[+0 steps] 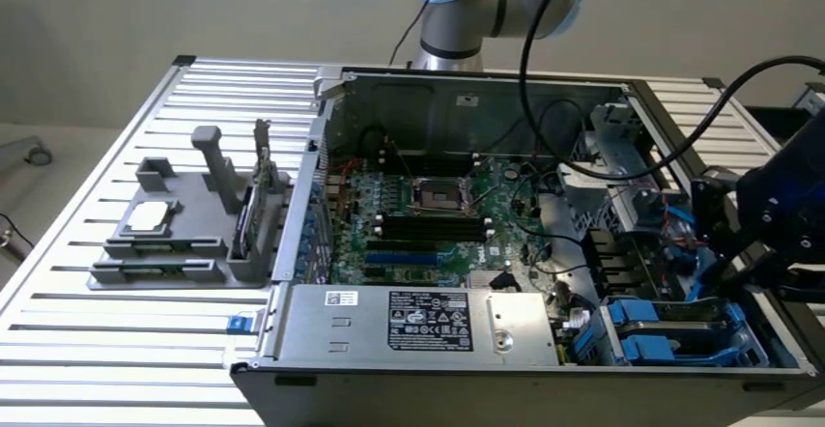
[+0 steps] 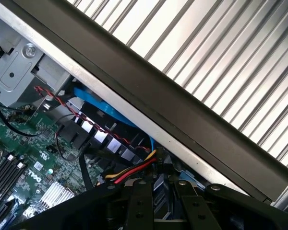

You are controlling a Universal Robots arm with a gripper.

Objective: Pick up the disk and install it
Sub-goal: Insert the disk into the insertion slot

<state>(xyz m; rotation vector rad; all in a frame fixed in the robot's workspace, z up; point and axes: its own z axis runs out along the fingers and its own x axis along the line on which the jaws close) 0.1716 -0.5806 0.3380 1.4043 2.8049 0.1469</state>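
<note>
An open computer case (image 1: 606,89) lies on the ribbed metal tabletop (image 1: 91,335), with its green motherboard (image 1: 445,219) exposed and a silver power supply (image 1: 426,323) along its near edge. The arm (image 1: 470,2) rises behind the case, and the dark claw (image 1: 754,265) hangs over the case's side on the exterior view's right, just above the drive bay. From the wrist view the claw (image 2: 165,208) looks down past the case wall (image 2: 182,120) onto red and yellow wires (image 2: 132,171); it is mostly closed. The disk (image 1: 683,338), grey with a blue frame, appears to sit in the bay at the near corner, below the claw. On the exterior view's left, a grey fixture (image 1: 193,243) holds a small square chip (image 1: 146,216).
</note>
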